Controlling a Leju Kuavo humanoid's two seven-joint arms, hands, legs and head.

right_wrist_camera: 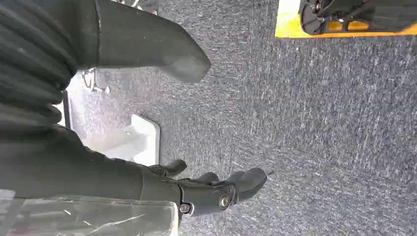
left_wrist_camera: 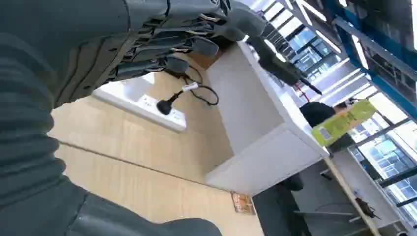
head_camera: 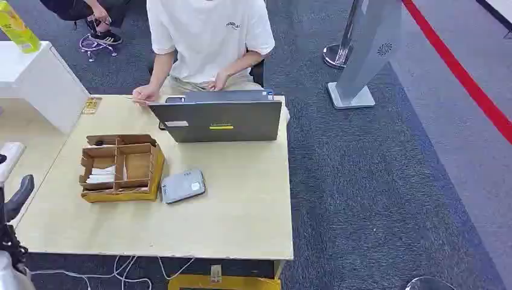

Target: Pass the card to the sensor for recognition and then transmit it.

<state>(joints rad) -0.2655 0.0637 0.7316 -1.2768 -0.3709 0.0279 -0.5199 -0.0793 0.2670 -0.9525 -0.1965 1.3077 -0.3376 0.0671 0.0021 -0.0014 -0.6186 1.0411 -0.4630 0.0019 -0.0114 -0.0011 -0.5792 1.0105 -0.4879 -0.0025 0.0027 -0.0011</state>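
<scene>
White cards [head_camera: 101, 175] lie in one compartment of a cardboard organiser box [head_camera: 156, 169] on the left half of the wooden table [head_camera: 235, 211]. A flat grey sensor [head_camera: 182, 185] lies just right of the box. My left hand [head_camera: 17, 196] hangs at the table's left edge, well left of the box; in the left wrist view the left hand [left_wrist_camera: 162, 44] has its fingers apart and holds nothing. My right hand [right_wrist_camera: 216, 189] hangs over the dark carpet, its fingers spread and empty.
A grey laptop [head_camera: 217, 121] stands at the table's far side, where a person [head_camera: 208, 36] in a white shirt sits. A white cabinet [head_camera: 36, 78] with a yellow-green bottle [head_camera: 18, 27] and a power strip [left_wrist_camera: 147, 105] lie to the left. A grey stand [head_camera: 368, 48] rises at the back right.
</scene>
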